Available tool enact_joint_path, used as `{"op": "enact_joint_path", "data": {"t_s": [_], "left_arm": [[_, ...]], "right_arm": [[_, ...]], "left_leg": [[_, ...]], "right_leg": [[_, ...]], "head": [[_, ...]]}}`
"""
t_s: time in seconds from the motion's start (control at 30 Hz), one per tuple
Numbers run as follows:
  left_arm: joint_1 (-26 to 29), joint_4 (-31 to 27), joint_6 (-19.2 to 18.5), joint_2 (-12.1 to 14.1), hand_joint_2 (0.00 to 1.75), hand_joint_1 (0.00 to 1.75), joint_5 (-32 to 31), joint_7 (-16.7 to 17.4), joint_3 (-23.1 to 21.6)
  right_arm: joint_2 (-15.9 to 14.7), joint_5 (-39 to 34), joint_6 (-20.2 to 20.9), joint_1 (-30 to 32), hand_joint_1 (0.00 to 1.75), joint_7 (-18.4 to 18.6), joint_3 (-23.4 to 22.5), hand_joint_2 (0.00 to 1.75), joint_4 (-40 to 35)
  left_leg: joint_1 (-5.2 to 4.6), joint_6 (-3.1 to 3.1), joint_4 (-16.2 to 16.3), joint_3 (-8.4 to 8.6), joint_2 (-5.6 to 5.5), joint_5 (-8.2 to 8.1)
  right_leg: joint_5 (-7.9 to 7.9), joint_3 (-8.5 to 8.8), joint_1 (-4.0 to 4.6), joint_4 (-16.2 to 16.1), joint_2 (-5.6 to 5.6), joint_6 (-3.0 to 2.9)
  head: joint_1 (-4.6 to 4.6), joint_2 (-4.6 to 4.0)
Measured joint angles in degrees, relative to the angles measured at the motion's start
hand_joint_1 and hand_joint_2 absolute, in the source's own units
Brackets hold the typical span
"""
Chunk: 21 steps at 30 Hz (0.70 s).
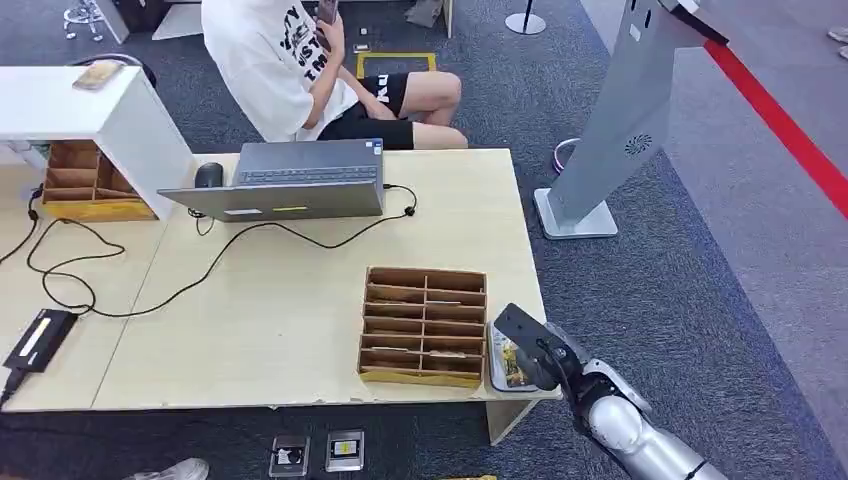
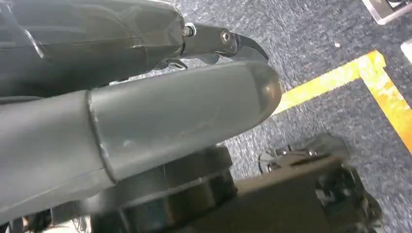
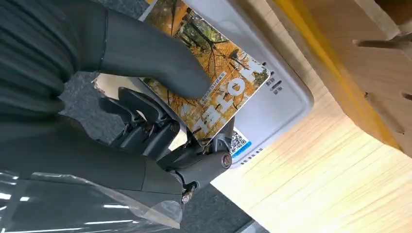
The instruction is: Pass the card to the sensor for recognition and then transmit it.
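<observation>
**Right wrist view: the card is on the sensor**

Right wrist view shows the right robot hand (image 3: 160,121) holding a thin, flat card with an orange autumn-tree picture (image 3: 214,82). The thick grey thumb presses on top of the card and the dark fingers sit under it. The card lies over a smooth, pale grey sensor box with round corners (image 3: 279,104), which sits at the near right corner of the light wooden desk (image 1: 280,320). Whether card and box touch is hard to tell.

So the reading step looks to be in hand. Next, the robot hand should keep the card still and flat on the box, then lift it without letting it slip, and pass it on.

Just beside the box stands a brown cardboard tray with many little slots (image 1: 425,325).

The left robot hand (image 2: 145,111) hangs over the dark carpet; it looks empty, but how its fingers lie cannot be told.
</observation>
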Motion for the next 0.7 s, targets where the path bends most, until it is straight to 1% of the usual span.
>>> {"op": "enact_joint_path", "data": {"t_s": [0.37,0.7], "left_arm": [[0.4,0.0,1.7,-1.1,0.0,0.0,0.3,0.0,0.0],[0.6,0.0,2.2,-1.7,0.0,0.0,1.1,-0.3,0.1]], "right_arm": [[0.0,-0.3,0.1,-0.2,1.75,-0.2,0.0,1.75,0.0],[0.3,-1.1,0.6,-0.8,1.75,-1.9,0.1,1.75,0.4]], "left_leg": [[0.0,0.0,0.0,0.0,0.0,0.0],[0.0,0.0,0.0,-0.03,0.0,0.0]], "right_leg": [[0.0,0.01,-0.01,0.0,-0.01,0.0],[0.0,0.01,-0.01,0.0,-0.01,0.0]], "head": [[0.0,0.0],[0.0,0.0]]}}
